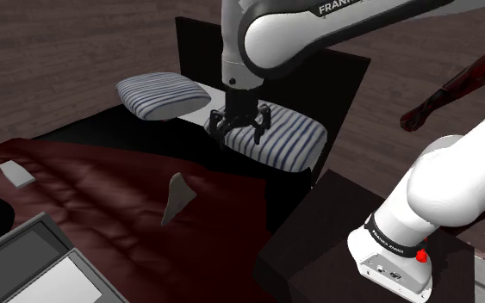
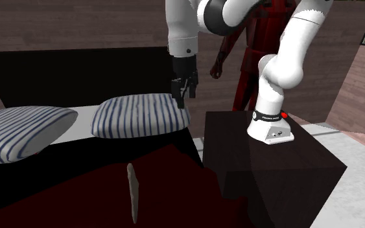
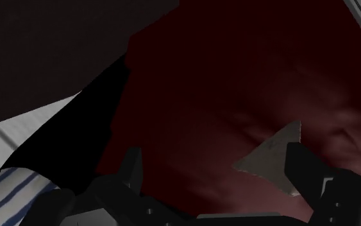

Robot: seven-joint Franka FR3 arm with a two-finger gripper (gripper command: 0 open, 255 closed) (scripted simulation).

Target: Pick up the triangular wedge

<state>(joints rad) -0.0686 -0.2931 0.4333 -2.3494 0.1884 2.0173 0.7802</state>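
The black gripper [image 1: 240, 123] hangs high above the bed, off to one side of the striped pillow [image 1: 288, 138] nearest the stand [image 1: 318, 250], its 2 fingers spread wide with nothing between them. A second striped pillow [image 1: 163, 93] lies beside the first, toward the shoulder view's left. The grey triangular wedge [image 1: 177, 198] sits on the dark red quilted bed cover [image 1: 85, 189], well apart from the gripper and below it in the shoulder view. From the wrist camera the wedge [image 3: 272, 157] appears on the cover close by 1 finger, not clasped. A small white flat piece [image 1: 15, 174] lies further along the cover.
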